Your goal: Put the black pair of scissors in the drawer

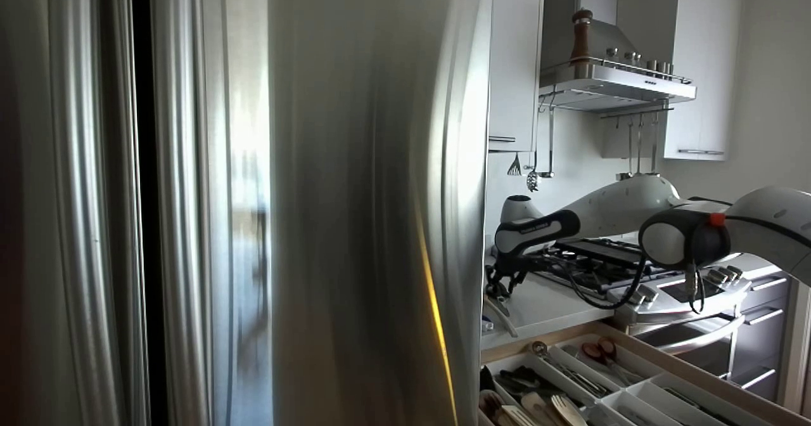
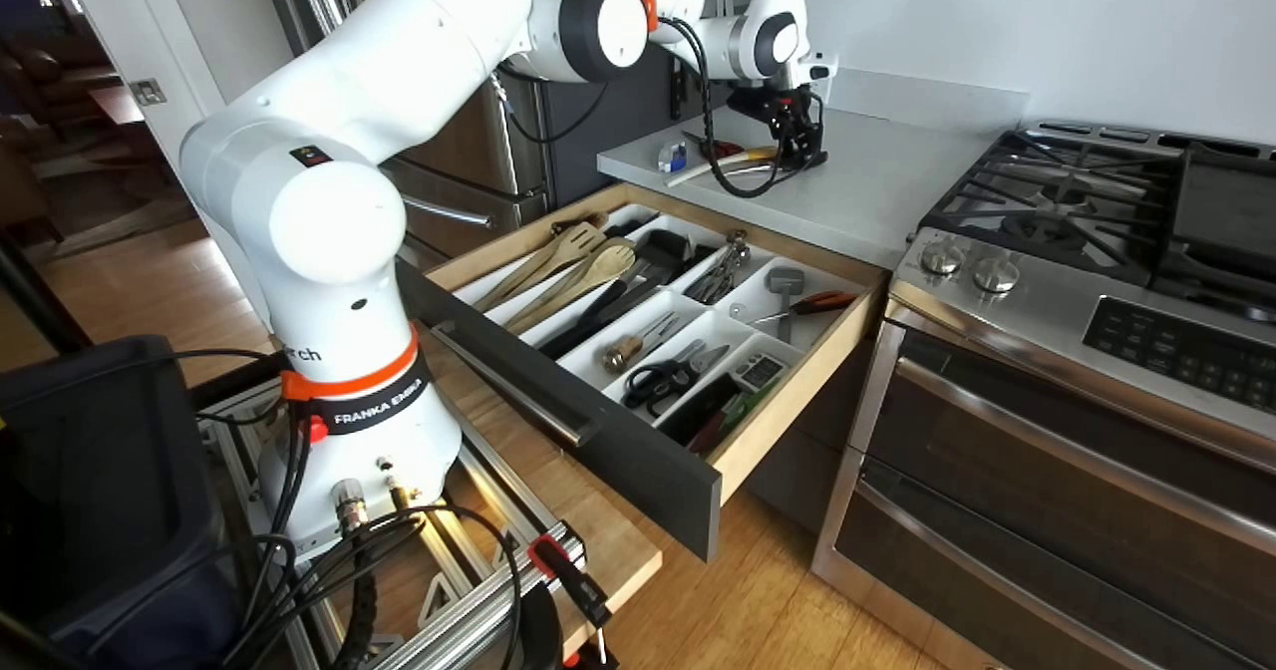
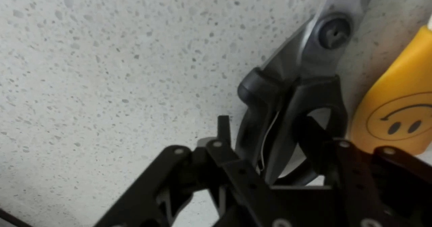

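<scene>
The black pair of scissors (image 3: 310,81) lies on the speckled counter in the wrist view, metal blades toward the upper right. My gripper (image 3: 265,127) is open over its handles. One finger stands left of the handles with a small gap; the other is over or in the right handle loop, I cannot tell how deep. My gripper is also low at the counter in both exterior views (image 1: 504,285) (image 2: 800,152), where the scissors are hard to make out. The drawer (image 2: 558,421) is pulled open below the counter and also shows in an exterior view (image 1: 709,375).
A yellow smiley-face item (image 3: 395,115) lies close right of the scissors. A blue-and-clear item (image 2: 672,158) sits near the counter edge. The drawer's white dividers hold wooden spoons (image 2: 598,269), other tools and another black-handled pair of scissors (image 2: 658,381). A stove (image 2: 1047,221) and refrigerator (image 1: 367,160) flank the counter.
</scene>
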